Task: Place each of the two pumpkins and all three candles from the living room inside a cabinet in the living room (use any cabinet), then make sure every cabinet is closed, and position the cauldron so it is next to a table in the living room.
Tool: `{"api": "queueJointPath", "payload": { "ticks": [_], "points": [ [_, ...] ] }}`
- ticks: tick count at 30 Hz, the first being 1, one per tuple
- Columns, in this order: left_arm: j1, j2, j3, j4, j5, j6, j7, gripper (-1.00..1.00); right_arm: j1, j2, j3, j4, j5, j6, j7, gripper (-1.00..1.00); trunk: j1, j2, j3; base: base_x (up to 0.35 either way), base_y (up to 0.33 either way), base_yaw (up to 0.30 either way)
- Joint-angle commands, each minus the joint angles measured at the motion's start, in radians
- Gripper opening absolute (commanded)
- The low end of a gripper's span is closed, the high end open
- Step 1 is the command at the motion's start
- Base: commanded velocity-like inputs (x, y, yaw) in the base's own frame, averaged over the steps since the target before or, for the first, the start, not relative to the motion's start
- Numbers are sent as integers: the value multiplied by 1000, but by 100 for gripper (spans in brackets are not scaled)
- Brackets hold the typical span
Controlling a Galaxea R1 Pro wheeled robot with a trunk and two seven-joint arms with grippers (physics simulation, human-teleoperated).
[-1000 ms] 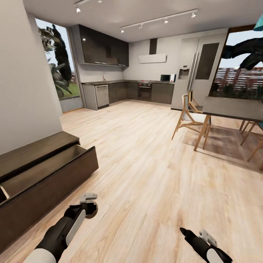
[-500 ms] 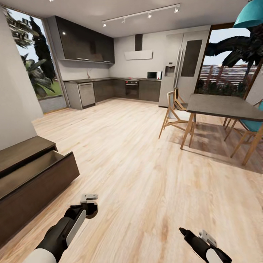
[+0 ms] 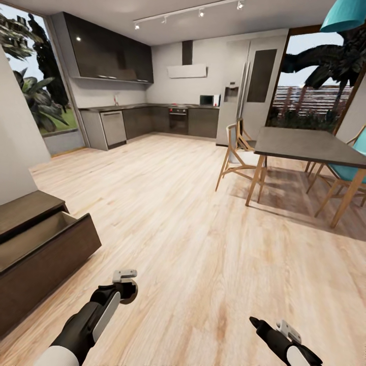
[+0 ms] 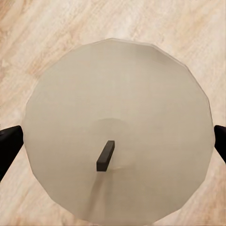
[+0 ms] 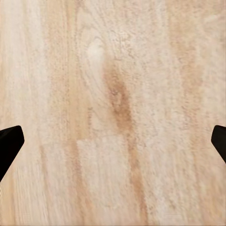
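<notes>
While base is out on open floor, L gripper point(image 4: 113, 141) sits clamped on a candle point(image 4: 117, 132): cream disc w/ dark wick, one black fingertip point(image 4: 9, 146) at each side of it, plank floor point(image 4: 28, 28) beneath. In head view L gripper point(image 3: 124, 291) hangs low over the boards. R gripper point(image 5: 113, 136) has fingers wide apart, nothing between them, bare wood below; in head view R gripper point(image 3: 256, 323) is low, well apart from L.

Cabinet point(image 3: 40, 249) lies just beyond and outboard of L gripper, its drawer pulled out, pale inside. Far ahead of R gripper: dining worktop point(image 3: 310, 147) w/ wooden chairs point(image 3: 239, 152). Kitchen units point(image 3: 152, 119) at far wall.
</notes>
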Motion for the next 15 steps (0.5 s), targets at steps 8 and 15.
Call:
{"api": "queueJointPath", "payload": {
  "ticks": [8,15],
  "points": [
    [-1,-3,-3,-1,8,3,9,-100,0,-1,4,-4,-5,0,-5,100,-31,56,21,0,0,29],
    [-1,-11,-3,-1,10,4,10,-100,0,-1,5,-5,-4,-3,-5,100,-58,105,37,0,0,213]
  ]
}}
